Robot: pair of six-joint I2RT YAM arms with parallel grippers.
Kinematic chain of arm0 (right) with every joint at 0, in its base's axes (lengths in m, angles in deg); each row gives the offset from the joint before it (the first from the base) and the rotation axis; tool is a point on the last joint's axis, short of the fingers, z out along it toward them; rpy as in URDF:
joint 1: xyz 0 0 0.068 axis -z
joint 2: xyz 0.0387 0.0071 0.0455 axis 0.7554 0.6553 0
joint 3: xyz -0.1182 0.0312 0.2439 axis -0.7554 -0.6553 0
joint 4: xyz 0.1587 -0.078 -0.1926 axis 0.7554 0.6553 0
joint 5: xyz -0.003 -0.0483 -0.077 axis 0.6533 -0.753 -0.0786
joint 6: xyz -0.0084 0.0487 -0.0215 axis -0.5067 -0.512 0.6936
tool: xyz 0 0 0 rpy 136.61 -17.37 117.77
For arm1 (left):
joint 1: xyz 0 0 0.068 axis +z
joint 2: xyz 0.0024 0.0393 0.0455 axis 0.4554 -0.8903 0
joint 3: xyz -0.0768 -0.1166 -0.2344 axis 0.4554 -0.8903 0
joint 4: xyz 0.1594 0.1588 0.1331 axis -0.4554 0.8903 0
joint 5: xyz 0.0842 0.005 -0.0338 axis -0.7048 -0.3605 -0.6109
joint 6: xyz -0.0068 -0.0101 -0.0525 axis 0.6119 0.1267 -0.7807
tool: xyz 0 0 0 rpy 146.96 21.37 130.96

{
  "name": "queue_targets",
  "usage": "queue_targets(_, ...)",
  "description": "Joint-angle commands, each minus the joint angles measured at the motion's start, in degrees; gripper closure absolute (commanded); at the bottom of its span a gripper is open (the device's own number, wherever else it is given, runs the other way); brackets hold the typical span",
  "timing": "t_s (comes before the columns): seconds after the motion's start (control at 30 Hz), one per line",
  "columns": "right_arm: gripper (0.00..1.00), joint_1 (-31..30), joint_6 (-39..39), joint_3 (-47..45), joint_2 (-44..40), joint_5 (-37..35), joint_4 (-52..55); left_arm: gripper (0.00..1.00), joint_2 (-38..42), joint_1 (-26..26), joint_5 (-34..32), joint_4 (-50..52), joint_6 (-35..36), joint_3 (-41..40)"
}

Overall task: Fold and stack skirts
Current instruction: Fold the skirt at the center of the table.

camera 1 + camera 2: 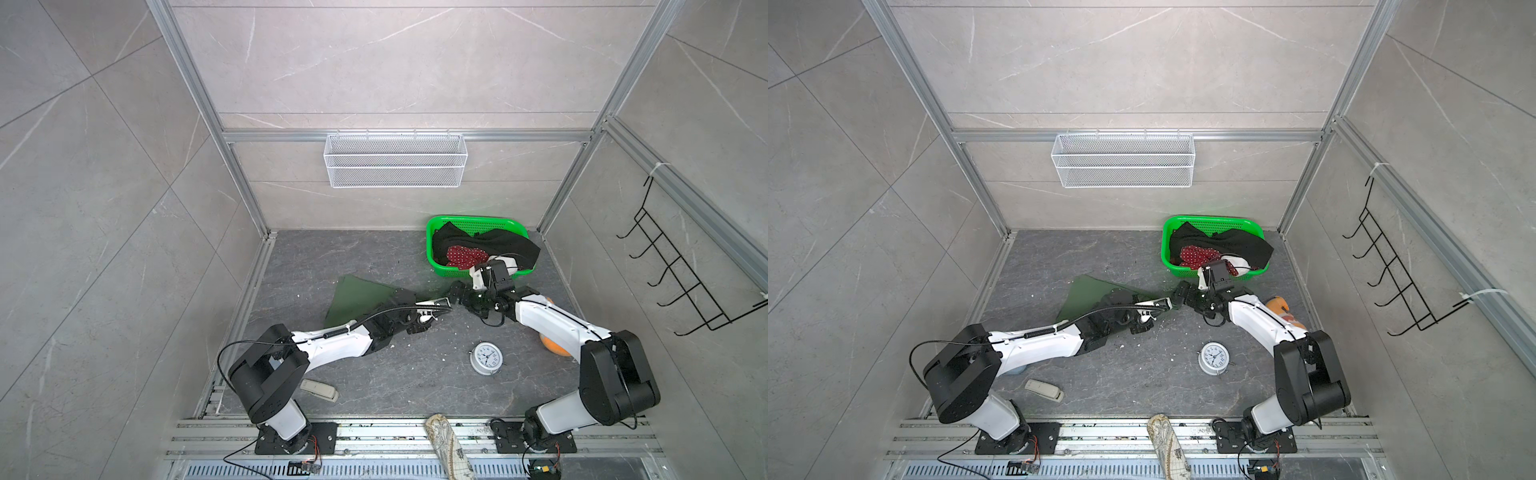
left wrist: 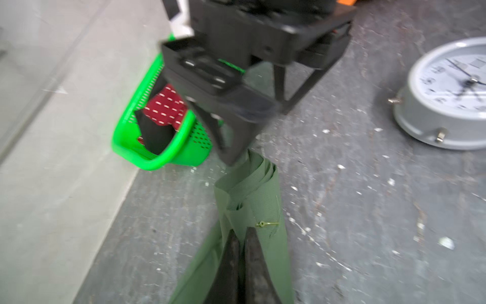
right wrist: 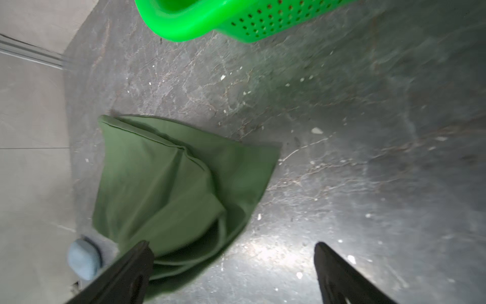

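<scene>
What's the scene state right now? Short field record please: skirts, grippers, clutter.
green skirt: on the table, partly spread, one end bunched
left gripper: shut on that bunched end
right gripper: open, holding nothing, near left gripper
red dotted skirt: in green basket
black skirt: in same basket, draped over its rim
stack: not started
clutter: clock, orange toy, patterned cloth roll

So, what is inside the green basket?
A black skirt lies partly over a red polka-dot skirt in the green basket. Anything beneath them is covered.
</scene>
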State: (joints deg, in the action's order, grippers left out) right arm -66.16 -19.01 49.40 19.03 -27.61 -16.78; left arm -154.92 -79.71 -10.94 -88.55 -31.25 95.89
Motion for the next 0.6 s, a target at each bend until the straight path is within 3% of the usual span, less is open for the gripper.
queue_targets(0.0,0.02,0.16,-4.24,-1.65,-1.66,2.14,-3.78,0.98,-0.76,-1.54,-0.09,0.09,-1.97,0.26)
queue_targets(0.2,0.02,-0.4,-6.95,-3.12,-2.42,4.59,-2.72,0.98,-3.08,-3.47,-0.72,0.09,-2.24,1.9)
queue_targets(0.57,0.04,-5.08,-10.3,-7.53,0.62,2.63,-3.13,0.98,-5.02,-4.73,-0.24,0.09,-3.08,4.34)
